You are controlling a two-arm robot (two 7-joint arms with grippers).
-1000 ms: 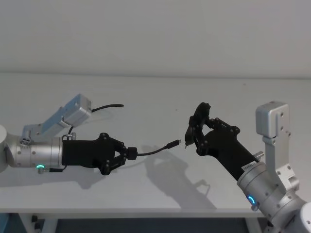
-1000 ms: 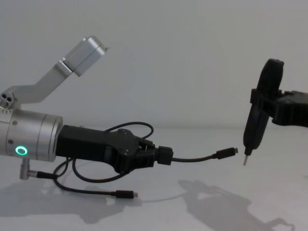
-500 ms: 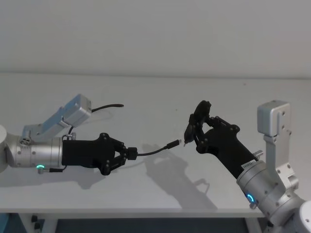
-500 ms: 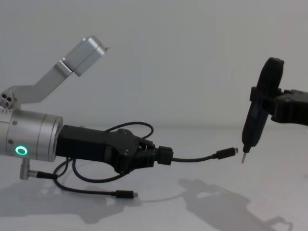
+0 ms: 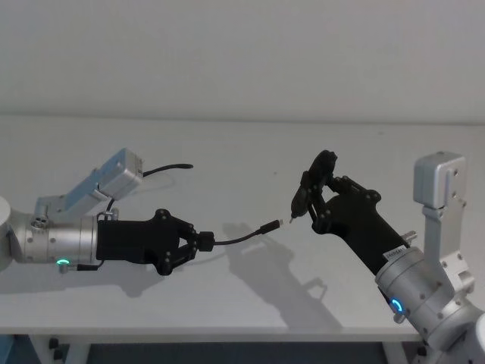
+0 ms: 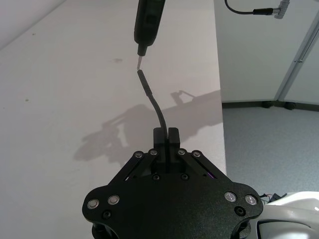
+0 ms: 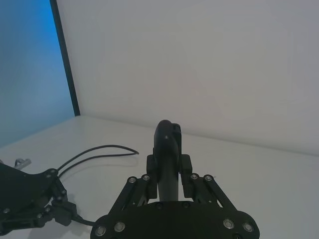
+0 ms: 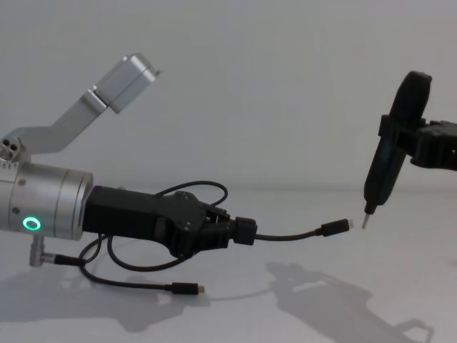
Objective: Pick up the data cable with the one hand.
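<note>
Head view: the left gripper (image 5: 198, 244) reaches out flat over the white table (image 5: 242, 144). It has a silver wrist with a green light on it. Its two black fingers are squeezed tight on the data cable (image 5: 239, 237). The cable is up in the air, off the table. From the fingertips it sticks straight out in front of the gripper, bends a little, and ends in a small plug (image 5: 270, 225) with a metal tip.

The right gripper (image 5: 317, 186) comes in from the other side and faces the left one. Its fingers are closed on a black pen-shaped tool (image 5: 311, 182). The tool has a thin metal tip that points down toward the plug. The tip and the plug are very close, but a small gap shows between them.

In the chest view, the left gripper (image 8: 235, 232) holds the cable (image 8: 285, 235) low, above the table. The plug (image 8: 335, 227) sits just in front of the tool's tip (image 8: 364, 222), at about the same height. More black cable loops back behind the fingers, under the gripper's wrist. One loose end (image 8: 187, 289) lies on the table below the gripper.

In the left wrist view, the cable (image 6: 154, 102) runs from between the fingers straight out to the tool (image 6: 148, 22), and the two tips nearly meet.
</note>
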